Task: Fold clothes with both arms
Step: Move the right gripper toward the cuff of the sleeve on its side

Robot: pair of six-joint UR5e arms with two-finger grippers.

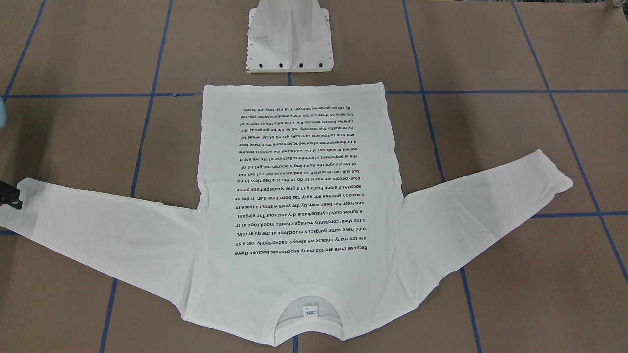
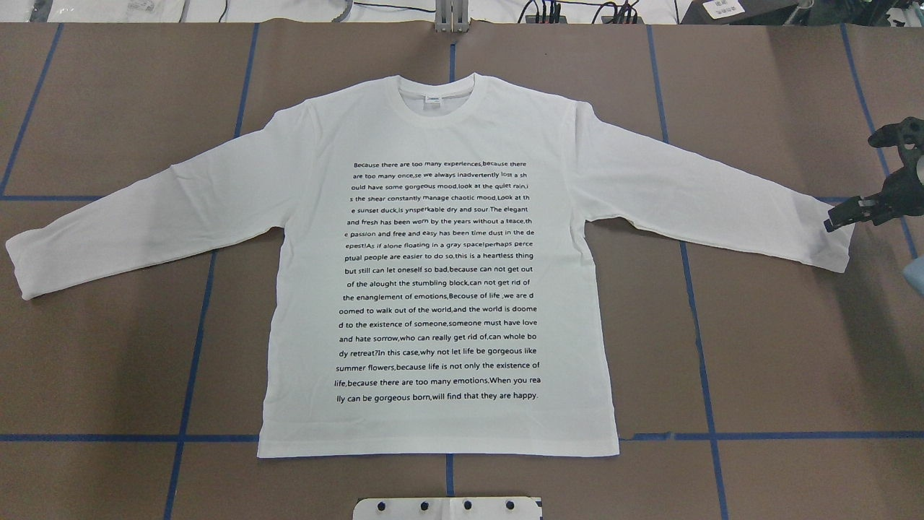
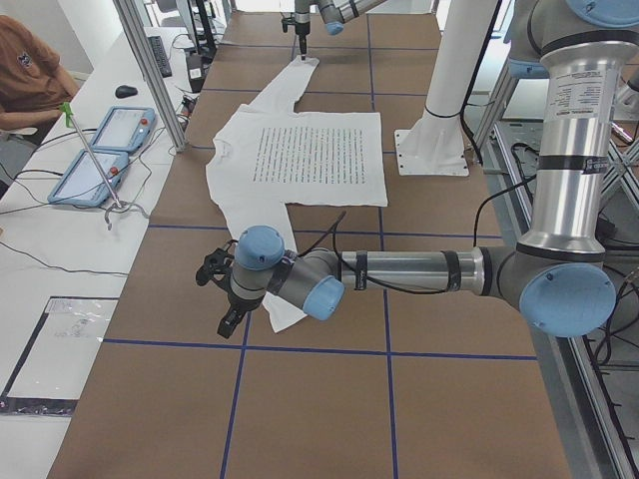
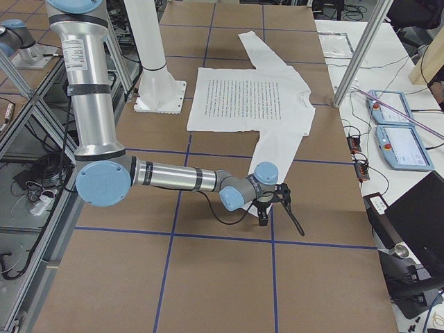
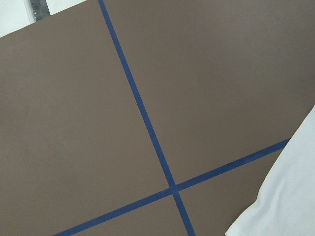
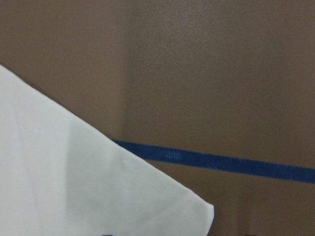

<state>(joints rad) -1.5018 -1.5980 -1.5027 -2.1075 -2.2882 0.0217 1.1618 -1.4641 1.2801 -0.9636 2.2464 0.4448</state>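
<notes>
The white long-sleeved T-shirt (image 2: 440, 289) lies flat on the brown table, printed text up, collar (image 2: 437, 97) at the far side and both sleeves spread outward. My right gripper (image 2: 855, 189) hovers at the cuff of the sleeve on my right (image 2: 823, 231). Its jaws look open, and one fingertip (image 1: 12, 200) shows over that cuff. The right wrist view shows the cuff corner (image 6: 98, 187). My left gripper (image 3: 218, 299) shows only in the exterior left view, by the other cuff (image 3: 285, 314). It is open. The left wrist view shows that sleeve's edge (image 5: 285, 196).
The white pedestal base (image 1: 289, 44) stands at the shirt's hem side. Blue tape lines (image 2: 693, 303) grid the table. In the exterior left view, a side desk with two tablets (image 3: 100, 150) and a seated person (image 3: 30, 75) lies beyond the far edge, and metal posts (image 3: 150, 60) stand there.
</notes>
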